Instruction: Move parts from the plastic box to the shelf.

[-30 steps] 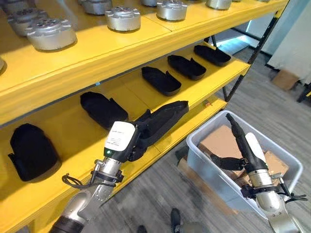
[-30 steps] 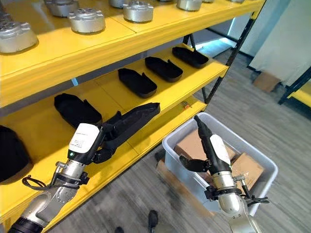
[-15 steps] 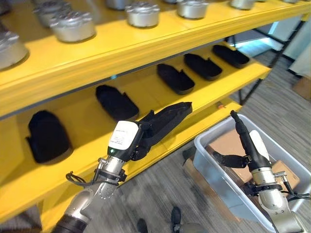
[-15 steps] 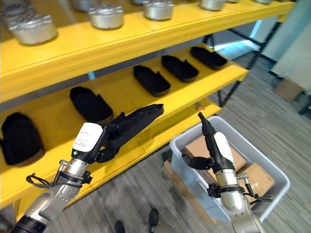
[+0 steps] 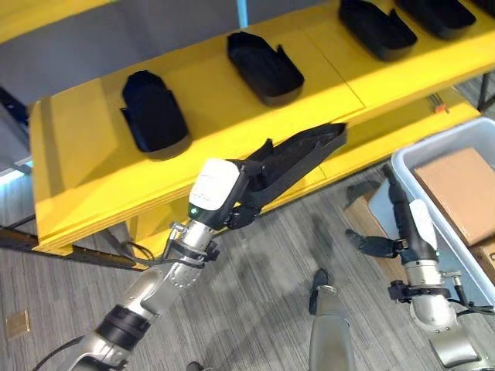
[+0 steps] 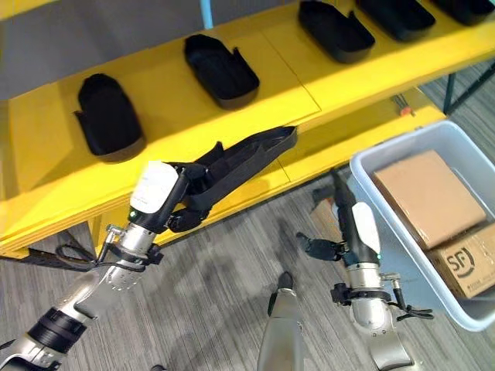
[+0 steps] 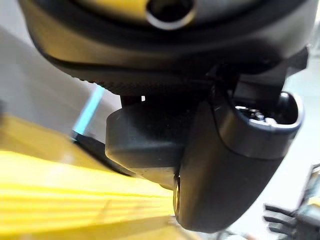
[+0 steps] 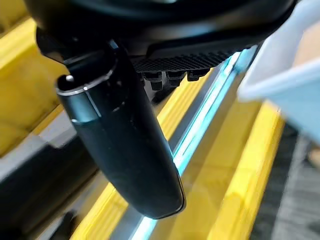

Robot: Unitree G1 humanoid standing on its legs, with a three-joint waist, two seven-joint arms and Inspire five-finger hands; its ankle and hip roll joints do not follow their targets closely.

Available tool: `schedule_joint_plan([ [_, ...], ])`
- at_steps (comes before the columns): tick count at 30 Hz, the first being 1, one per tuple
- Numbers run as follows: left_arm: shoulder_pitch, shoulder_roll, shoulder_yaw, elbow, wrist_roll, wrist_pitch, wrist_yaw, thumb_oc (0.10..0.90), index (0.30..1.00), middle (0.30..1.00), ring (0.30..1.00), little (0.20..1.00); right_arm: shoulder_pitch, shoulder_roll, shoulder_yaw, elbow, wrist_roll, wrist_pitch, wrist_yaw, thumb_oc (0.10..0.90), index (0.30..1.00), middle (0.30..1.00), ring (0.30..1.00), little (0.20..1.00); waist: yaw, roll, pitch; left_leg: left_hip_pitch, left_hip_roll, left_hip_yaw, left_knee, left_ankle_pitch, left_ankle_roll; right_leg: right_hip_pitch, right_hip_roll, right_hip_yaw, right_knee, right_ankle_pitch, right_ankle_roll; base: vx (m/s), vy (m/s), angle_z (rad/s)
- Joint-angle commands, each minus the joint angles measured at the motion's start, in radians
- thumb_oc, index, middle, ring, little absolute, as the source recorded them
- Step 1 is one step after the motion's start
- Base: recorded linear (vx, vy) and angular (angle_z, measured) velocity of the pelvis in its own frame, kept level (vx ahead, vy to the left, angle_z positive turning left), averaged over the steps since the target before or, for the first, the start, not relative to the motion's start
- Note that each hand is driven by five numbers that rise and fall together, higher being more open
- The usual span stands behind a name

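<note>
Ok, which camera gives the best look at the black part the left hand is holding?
The right eye view: the black part shows whole, sticking out from the left hand over the yellow shelf edge. The left eye view shows much the same. In the left wrist view it is a dark shape past the thumb.

I've got one long black part (image 5: 298, 158) pinched in the left hand (image 5: 232, 197), tilted up-right, its far end over the front edge of the yellow shelf (image 5: 85, 185). Five more black tray-shaped parts lie flat on that shelf: one (image 5: 155, 116) near the left end, the others further right. Grey plastic box (image 6: 390, 209) sits on the floor at right w/ cardboard cartons (image 6: 429, 197) inside.
</note>
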Motion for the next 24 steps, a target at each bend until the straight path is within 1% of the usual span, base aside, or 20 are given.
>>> schedule_joint_plan([
  [1,-0.062,-0.009,0.1,-0.154,-0.041,-0.071,0.107,0.4,0.3,0.3,0.3,0.3,-0.065,-0.025,-0.105,-0.123,0.033,-0.085,-0.061,0.9,1.0,1.0,1.0,1.0,-0.015,-0.039,-0.117,-0.001,-0.014,-0.002,-0.071,0.175,0.04,0.112,-0.021,-0.02,0.008,-0.043,0.063,0.11,0.18,0.15],
  [3,-0.052,0.002,0.111,-0.159,-0.035,-0.07,0.109,0.4,0.3,0.3,0.3,0.3,-0.052,-0.015,-0.113,-0.12,0.036,-0.081,-0.054,0.9,1.0,1.0,1.0,1.0,-0.009,-0.054,-0.124,0.003,-0.033,-0.003,-0.096,0.147,0.045,0.155,-0.037,-0.03,-0.06,-0.013,0.078,0.09,0.146,0.09],
  [4,-0.051,0.002,0.111,-0.161,-0.034,-0.069,0.109,0.4,0.3,0.3,0.3,0.3,-0.051,-0.015,-0.113,-0.121,0.036,-0.081,-0.054,0.9,1.0,1.0,1.0,1.0,-0.01,-0.055,-0.124,0.004,-0.035,-0.004,-0.097,0.147,0.046,0.161,-0.038,-0.032,-0.066,-0.009,0.08,0.08,0.151,0.05],
  [6,-0.045,0.01,0.115,-0.162,-0.03,-0.07,0.11,0.4,0.3,0.3,0.3,0.3,-0.032,-0.007,-0.125,-0.116,0.042,-0.076,-0.044,0.9,1.0,1.0,1.0,1.0,0.0,-0.07,-0.134,0.002,-0.059,-0.009,-0.109,0.122,0.053,0.208,-0.054,-0.05,-0.126,0.021,0.092,0.11,0.18,0.07],
  [7,-0.047,0.017,0.11,-0.16,-0.033,-0.074,0.115,0.4,0.3,0.3,0.3,0.3,-0.025,-0.005,-0.129,-0.111,0.051,-0.071,-0.035,0.9,1.0,1.0,1.0,1.0,0.011,-0.086,-0.139,-0.019,-0.082,-0.031,-0.101,0.102,0.058,0.251,-0.072,-0.067,-0.181,0.075,0.108,0.12,0.243,0.24],
  [8,-0.05,0.022,0.11,-0.16,-0.033,-0.078,0.116,0.4,0.3,0.3,0.3,0.3,-0.019,-0.001,-0.138,-0.114,0.057,-0.072,-0.032,0.9,1.0,1.0,1.0,1.0,0.017,-0.096,-0.139,-0.039,-0.094,-0.046,-0.082,0.084,0.064,0.273,-0.081,-0.077,-0.212,0.1,0.112,0.1,0.254,0.41],
  [10,-0.049,0.029,0.108,-0.163,-0.035,-0.079,0.114,0.4,0.3,0.3,0.3,0.3,-0.012,0.007,-0.142,-0.113,0.063,-0.072,-0.031,0.9,1.0,1.0,1.0,1.0,0.02,-0.105,-0.137,-0.058,-0.105,-0.062,-0.051,0.063,0.073,0.293,-0.09,-0.086,-0.229,0.111,0.112,0.04,0.13,0.35],
  [11,-0.058,0.036,0.102,-0.165,-0.04,-0.081,0.117,0.4,0.3,0.3,0.3,0.3,-0.015,0.012,-0.147,-0.115,0.065,-0.071,-0.036,0.9,1.0,1.0,1.0,1.0,0.027,-0.116,-0.134,-0.078,-0.117,-0.076,-0.014,0.041,0.078,0.314,-0.101,-0.089,-0.255,0.147,0.112,0.04,0.15,0.13],
  [12,-0.066,0.039,0.098,-0.164,-0.039,-0.081,0.12,0.4,0.3,0.3,0.3,0.3,-0.011,0.019,-0.15,-0.116,0.068,-0.071,-0.039,0.9,1.0,1.0,1.0,1.0,0.032,-0.124,-0.131,-0.097,-0.131,-0.086,0.019,0.023,0.086,0.327,-0.111,-0.093,-0.269,0.16,0.112,0.11,0.379,0.36],
  [13,-0.066,0.048,0.09,-0.157,-0.034,-0.075,0.127,0.4,0.3,0.3,0.3,0.3,-0.011,0.034,-0.151,-0.117,0.07,-0.071,-0.042,0.9,1.0,1.0,1.0,1.0,0.031,-0.136,-0.126,-0.124,-0.167,-0.101,0.071,-0.026,0.121,0.344,-0.145,-0.094,-0.283,0.237,0.112,0.09,0.309,0.51],
  [14,-0.066,0.05,0.089,-0.157,-0.034,-0.075,0.127,0.4,0.3,0.3,0.3,0.3,-0.011,0.036,-0.151,-0.117,0.069,-0.071,-0.042,0.9,1.0,1.0,1.0,1.0,0.03,-0.139,-0.127,-0.13,-0.17,-0.103,0.079,-0.031,0.124,0.344,-0.148,-0.095,-0.286,0.242,0.112,0.09,0.363,0.59],
  [15,-0.064,0.054,0.087,-0.152,-0.025,-0.069,0.135,0.4,0.3,0.3,0.3,0.3,-0.014,0.044,-0.146,-0.112,0.065,-0.069,-0.047,0.9,1.0,1.0,1.0,1.0,0.027,-0.142,-0.125,-0.139,-0.193,-0.102,0.091,-0.043,0.141,0.346,-0.165,-0.087,-0.3,0.303,0.112,0.08,0.429,0.43],
  [16,-0.061,0.069,0.087,-0.15,-0.014,-0.066,0.131,0.4,0.3,0.3,0.3,0.3,-0.011,0.056,-0.131,-0.112,0.054,-0.059,-0.042,0.9,1.0,1.0,1.0,1.0,0.029,-0.136,-0.126,-0.143,-0.237,-0.101,0.077,-0.053,0.174,0.344,-0.2,-0.102,-0.317,0.395,0.112,0.08,0.424,0.23],
  [17,-0.06,0.069,0.088,-0.151,-0.014,-0.066,0.131,0.4,0.3,0.3,0.3,0.3,-0.012,0.057,-0.13,-0.112,0.053,-0.059,-0.042,0.9,1.0,1.0,1.0,1.0,0.028,-0.138,-0.127,-0.144,-0.24,-0.1,0.076,-0.052,0.175,0.344,-0.202,-0.102,-0.319,0.398,0.112,0.07,0.457,0.13],
  [18,-0.053,0.072,0.092,-0.151,-0.009,-0.064,0.134,0.4,0.3,0.3,0.3,0.3,-0.027,0.059,-0.115,-0.102,0.046,-0.054,-0.047,0.9,1.0,1.0,1.0,1.0,0.029,-0.129,-0.126,-0.133,-0.252,-0.091,0.061,-0.051,0.189,0.335,-0.204,-0.108,-0.312,0.386,0.112,0.08,0.35,0.06],
  [19,-0.049,0.074,0.094,-0.151,0.003,-0.059,0.141,0.4,0.3,0.3,0.3,0.3,-0.035,0.058,-0.104,-0.097,0.036,-0.048,-0.042,0.9,1.0,1.0,1.0,1.0,0.028,-0.112,-0.129,-0.111,-0.259,-0.094,0.03,-0.053,0.195,0.331,-0.185,-0.097,-0.292,0.337,0.112,0.13,0.65,-0.13],
  [20,-0.037,0.065,0.099,-0.143,0.012,-0.056,0.131,0.4,0.3,0.3,0.3,0.3,-0.036,0.055,-0.095,-0.082,0.031,-0.042,-0.021,0.9,1.0,1.0,1.0,1.0,0.004,-0.111,-0.134,-0.079,-0.291,-0.07,-0.043,-0.021,0.218,0.297,-0.111,-0.055,-0.228,0.254,0.095,0.14,0.587,-0.21],
  [21,-0.028,0.061,0.104,-0.136,0.008,-0.056,0.124,0.4,0.3,0.3,0.3,0.3,-0.034,0.058,-0.095,-0.076,0.042,-0.044,-0.013,0.9,1.0,1.0,1.0,1.0,-0.001,-0.107,-0.135,-0.058,-0.301,-0.064,-0.079,-0.008,0.226,0.266,-0.055,-0.03,-0.19,0.199,0.085,0.08,0.521,-0.25],
  [23,-0.006,0.047,0.117,-0.126,0.007,-0.048,0.115,0.4,0.3,0.3,0.3,0.3,-0.032,0.051,-0.085,-0.07,0.042,-0.05,0.001,0.9,1.0,1.0,1.0,1.0,-0.001,-0.101,-0.143,-0.026,-0.321,-0.043,-0.155,0.027,0.237,0.226,0.048,-0.038,-0.117,0.117,0.066,0.05,0.255,-0.25],
  [24,-0.004,0.046,0.119,-0.127,0.007,-0.048,0.114,0.4,0.3,0.3,0.3,0.3,-0.032,0.049,-0.084,-0.07,0.043,-0.05,0.002,0.9,1.0,1.0,1.0,1.0,0.0,-0.099,-0.145,-0.022,-0.32,-0.041,-0.163,0.03,0.235,0.223,0.05,-0.037,-0.111,0.112,0.065,0.07,0.194,-0.38],
])
